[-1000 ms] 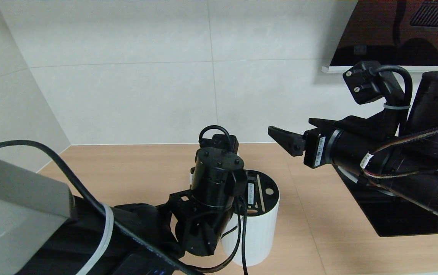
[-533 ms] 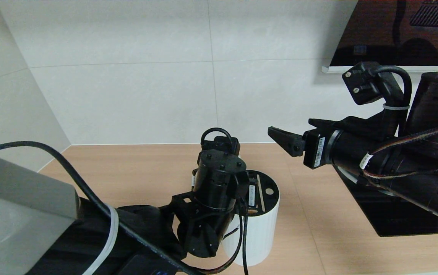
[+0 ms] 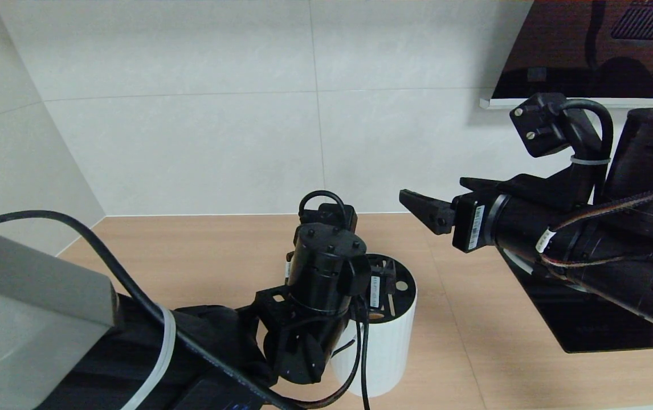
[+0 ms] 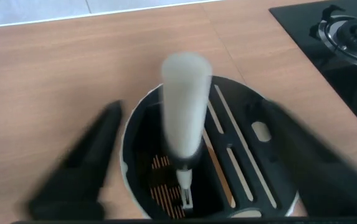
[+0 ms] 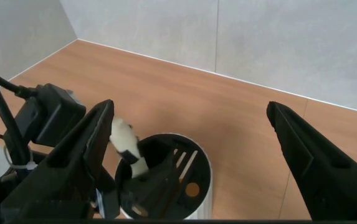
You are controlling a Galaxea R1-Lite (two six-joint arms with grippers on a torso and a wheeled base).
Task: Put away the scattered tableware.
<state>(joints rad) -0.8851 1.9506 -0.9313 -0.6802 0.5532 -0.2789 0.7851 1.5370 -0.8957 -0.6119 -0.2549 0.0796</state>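
Wooden counter (image 3: 201, 250), lower centre: white-handled utensil (image 4: 183, 134) sits in the holder (image 3: 386, 341); left gripper (image 4: 186, 111) spread wide either side of it; right gripper (image 3: 417, 202) spread too, mid-right; we risk clipping the handle, toppling the holder.

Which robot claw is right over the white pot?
The left gripper: it hangs directly above the white holder, while the right gripper hangs off to one side.

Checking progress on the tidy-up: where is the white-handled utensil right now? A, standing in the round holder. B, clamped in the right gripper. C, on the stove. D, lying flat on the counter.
A: the white-handled utensil stands in the large opening of the round holder, with the left gripper open around it.
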